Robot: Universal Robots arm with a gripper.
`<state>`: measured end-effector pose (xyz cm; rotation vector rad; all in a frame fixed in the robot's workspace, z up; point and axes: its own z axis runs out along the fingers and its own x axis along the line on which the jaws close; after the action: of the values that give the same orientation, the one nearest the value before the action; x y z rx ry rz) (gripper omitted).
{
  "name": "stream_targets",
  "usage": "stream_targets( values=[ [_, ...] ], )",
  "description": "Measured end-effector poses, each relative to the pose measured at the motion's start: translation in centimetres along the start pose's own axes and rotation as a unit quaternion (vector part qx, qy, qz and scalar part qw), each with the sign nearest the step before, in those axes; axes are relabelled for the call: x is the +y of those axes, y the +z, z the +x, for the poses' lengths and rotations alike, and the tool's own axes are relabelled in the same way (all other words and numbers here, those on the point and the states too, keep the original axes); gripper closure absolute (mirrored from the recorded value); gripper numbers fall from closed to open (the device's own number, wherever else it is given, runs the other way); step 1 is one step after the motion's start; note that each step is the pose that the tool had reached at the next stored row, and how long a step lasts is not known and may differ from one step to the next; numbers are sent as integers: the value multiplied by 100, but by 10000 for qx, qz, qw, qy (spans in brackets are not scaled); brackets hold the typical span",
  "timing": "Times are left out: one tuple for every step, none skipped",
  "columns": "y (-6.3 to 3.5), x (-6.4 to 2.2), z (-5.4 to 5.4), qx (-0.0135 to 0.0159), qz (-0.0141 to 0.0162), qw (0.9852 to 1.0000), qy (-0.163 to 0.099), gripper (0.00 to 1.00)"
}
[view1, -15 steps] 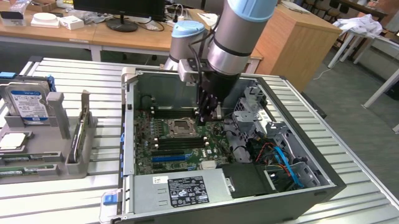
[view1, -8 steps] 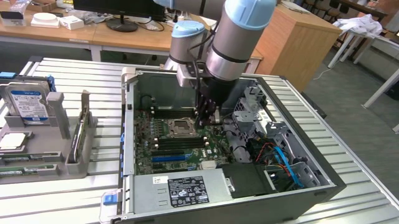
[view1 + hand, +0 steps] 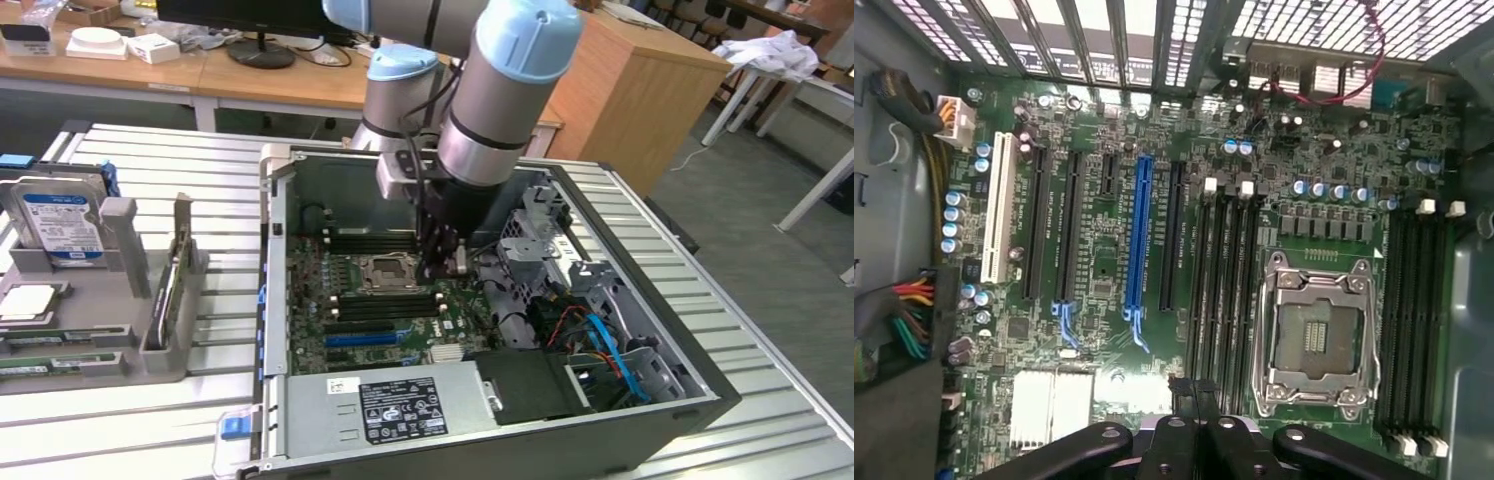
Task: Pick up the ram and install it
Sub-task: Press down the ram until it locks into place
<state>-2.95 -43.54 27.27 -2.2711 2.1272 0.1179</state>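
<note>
With nothing between its closed fingers, the hand (image 3: 1196,425) is seen in the wrist view, held just above the motherboard (image 3: 1104,250). It is placed over the end of the black memory slots (image 3: 1226,290) that lie beside the open CPU socket (image 3: 1316,335). A second group of memory slots (image 3: 1419,320) is found on the other side of the socket. In the exterior view, the hand (image 3: 443,262) is lowered inside the open computer case (image 3: 641,400), near the socket (image 3: 387,268). On the slatted table (image 3: 787,400), at the exterior view's left, a grey holder (image 3: 134,300) with a hard drive (image 3: 60,225) is standing.
</note>
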Motion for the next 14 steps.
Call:
stream_targets(
  values=[
    [18, -1, 1, 0, 0, 10000, 0, 90],
    [38, -1, 2, 0, 0, 10000, 0, 90],
    [55, -2, 4, 0, 0, 10000, 0, 90],
    [73, -2, 5, 0, 0, 10000, 0, 90],
    [91, -3, 7, 0, 0, 10000, 0, 90],
    [109, -3, 8, 1, 0, 10000, 0, 90],
    [126, -4, 9, 1, 0, 10000, 0, 90],
    [146, -5, 11, 1, 0, 10000, 0, 90],
    [164, -5, 12, 1, 0, 10000, 0, 90],
    [182, -6, 13, 0, 0, 10000, 0, 90],
    [200, -6, 15, 0, 0, 10000, 1, 90],
    [218, -7, 16, 0, 0, 10000, 0, 90],
    [236, -8, 17, 0, 0, 10000, 0, 90],
    [254, -8, 18, 0, 0, 10000, 1, 90]
  ],
)
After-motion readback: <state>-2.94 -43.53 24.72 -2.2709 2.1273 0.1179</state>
